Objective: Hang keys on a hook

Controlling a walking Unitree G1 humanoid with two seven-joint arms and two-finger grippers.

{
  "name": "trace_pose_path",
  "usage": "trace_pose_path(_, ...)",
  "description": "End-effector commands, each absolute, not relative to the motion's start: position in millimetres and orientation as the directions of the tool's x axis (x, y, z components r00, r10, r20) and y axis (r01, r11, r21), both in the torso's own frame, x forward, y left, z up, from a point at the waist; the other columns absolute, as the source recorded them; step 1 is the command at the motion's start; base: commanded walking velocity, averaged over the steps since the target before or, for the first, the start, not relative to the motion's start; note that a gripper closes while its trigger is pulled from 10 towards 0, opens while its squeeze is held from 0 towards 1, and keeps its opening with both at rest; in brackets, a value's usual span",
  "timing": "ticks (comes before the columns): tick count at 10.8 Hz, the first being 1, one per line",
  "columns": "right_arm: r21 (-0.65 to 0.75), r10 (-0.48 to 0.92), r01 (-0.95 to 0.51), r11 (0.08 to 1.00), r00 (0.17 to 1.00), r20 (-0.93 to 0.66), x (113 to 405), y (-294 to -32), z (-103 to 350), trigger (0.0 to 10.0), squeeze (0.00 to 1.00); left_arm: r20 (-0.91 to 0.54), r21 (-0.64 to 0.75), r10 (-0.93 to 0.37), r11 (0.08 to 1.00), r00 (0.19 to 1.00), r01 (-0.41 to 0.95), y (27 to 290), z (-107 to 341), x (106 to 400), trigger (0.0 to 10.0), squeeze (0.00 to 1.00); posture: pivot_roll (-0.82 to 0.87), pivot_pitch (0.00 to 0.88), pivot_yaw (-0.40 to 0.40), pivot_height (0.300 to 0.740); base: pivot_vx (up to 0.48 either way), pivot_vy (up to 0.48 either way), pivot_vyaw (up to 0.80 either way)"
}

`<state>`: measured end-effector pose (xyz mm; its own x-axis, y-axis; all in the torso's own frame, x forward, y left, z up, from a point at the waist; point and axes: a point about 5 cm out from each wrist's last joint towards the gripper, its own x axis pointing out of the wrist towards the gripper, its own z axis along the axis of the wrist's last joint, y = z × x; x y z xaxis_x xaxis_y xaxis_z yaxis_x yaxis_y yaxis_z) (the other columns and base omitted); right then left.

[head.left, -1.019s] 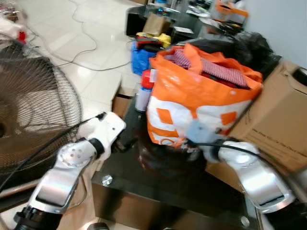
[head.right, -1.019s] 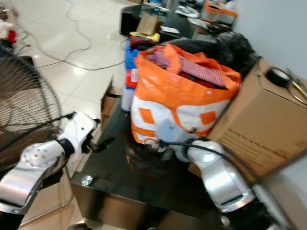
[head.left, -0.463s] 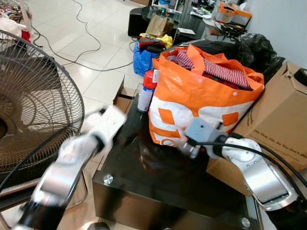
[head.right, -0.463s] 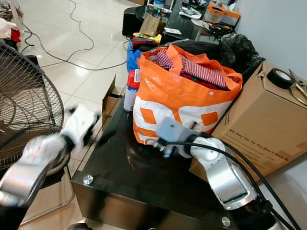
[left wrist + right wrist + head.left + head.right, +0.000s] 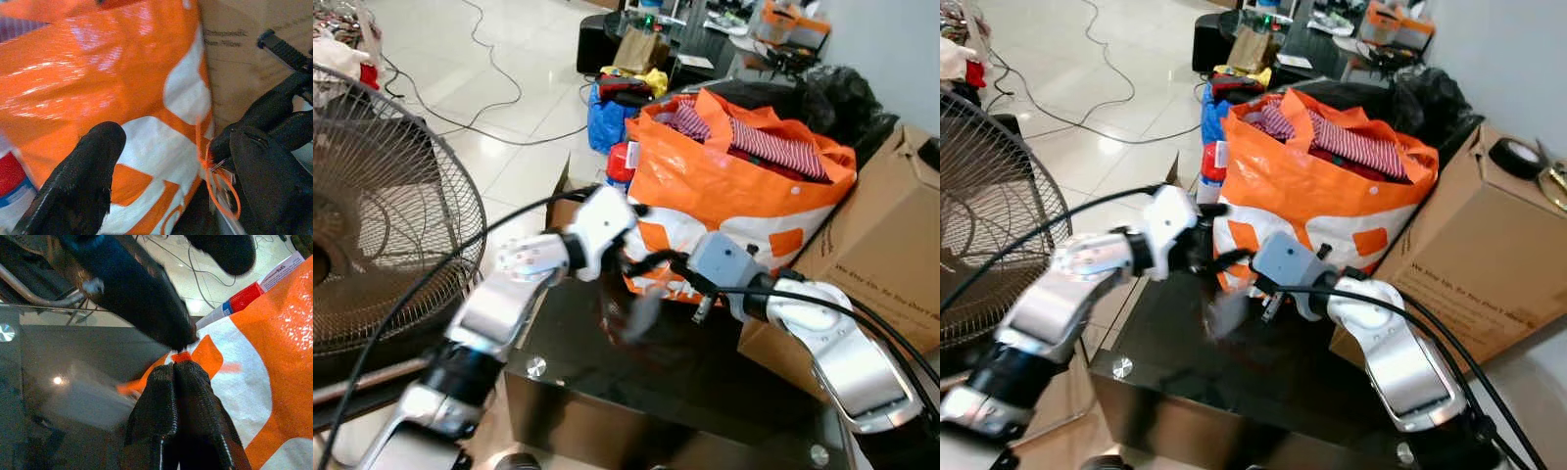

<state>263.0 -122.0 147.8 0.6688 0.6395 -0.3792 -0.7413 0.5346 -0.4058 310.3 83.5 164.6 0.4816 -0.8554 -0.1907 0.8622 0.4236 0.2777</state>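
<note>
Keys (image 5: pixel 222 188) on orange loop, clenched in right claw (image 5: pixel 176 369); left claw (image 5: pixel 171 161) spread beside, released.

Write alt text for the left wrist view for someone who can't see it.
The left gripper, fingers spread open, faces an orange and white bag, while the right gripper's black fingers hold a thin orange cord loop beside one left finger. A brown cardboard box stands behind the bag.

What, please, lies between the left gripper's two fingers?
In the left wrist view, the orange bag shows through the gap; the orange cord hangs beside one finger.
</note>
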Motion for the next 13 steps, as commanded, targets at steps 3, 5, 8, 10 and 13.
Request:
trace_pose_path(3, -0.358, 0.664, -0.739, 0.570, 0.671, -0.330, 255, -124, 151, 0.0, 0.00, -0.247, 0.310, -0.877, 0.330, 0.411, 0.892, 74, 159, 322, 10.0, 0.00, -0.01, 0.000, -0.086, 0.740, 0.000, 0.000, 0.00)
trace_pose_path(5, -0.346, 0.660, -0.734, 0.584, 0.678, -0.324, 249, -125, 148, 0.0, 0.00, -0.264, 0.289, -0.898, 0.273, 0.351, 0.917, 70, 156, 320, 10.0, 0.00, -0.02, 0.000, -0.054, 0.740, 0.000, 0.000, 0.00)
trace_pose_path(8, -0.333, 0.657, -0.724, 0.604, 0.688, -0.307, 243, -123, 148, 0.0, 0.00, -0.285, 0.222, -0.929, 0.175, 0.235, 0.959, 66, 145, 312, 0.0, 0.00, -0.03, 0.000, -0.028, 0.740, 0.000, 0.000, 0.00)
trace_pose_path(10, -0.327, 0.667, -0.729, 0.601, 0.683, -0.298, 243, -122, 149, 0.0, 0.00, -0.297, 0.189, -0.935, 0.142, 0.194, 0.972, 67, 142, 308, 0.0, 0.00, -0.02, 0.000, -0.037, 0.740, 0.000, 0.000, 0.00)
trace_pose_path(13, -0.319, 0.678, -0.727, 0.608, 0.685, -0.268, 247, -121, 154, 0.0, 0.00, -0.328, 0.167, -0.927, 0.133, 0.182, 0.977, 75, 136, 306, 0.0, 0.00, -0.02, 0.000, -0.043, 0.740, 0.000, 0.000, 0.00)
